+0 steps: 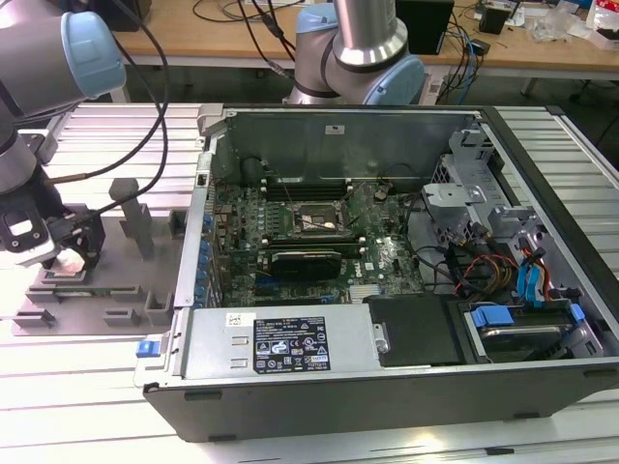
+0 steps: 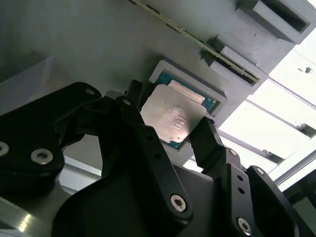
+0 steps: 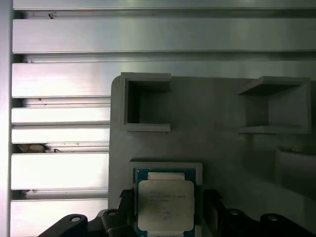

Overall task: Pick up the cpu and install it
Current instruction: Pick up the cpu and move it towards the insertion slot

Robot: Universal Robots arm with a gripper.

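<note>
First wrist view is showing me the cpu [image 3: 165, 205] lying flat in its pocket on the grey tray [image 3: 222, 148]. The gripper [image 3: 169, 197] is standing open, a finger [image 3: 212, 202] flanking each side edge, gripping nothing. In the exterior view, slatted table [image 1: 77, 387] is lying around the tray, with the computer case [image 1: 387, 406] to the exterior view's right.

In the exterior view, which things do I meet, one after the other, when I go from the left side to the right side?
pincer → tall grey block → case wall → socket → blue-tabbed drive
</note>
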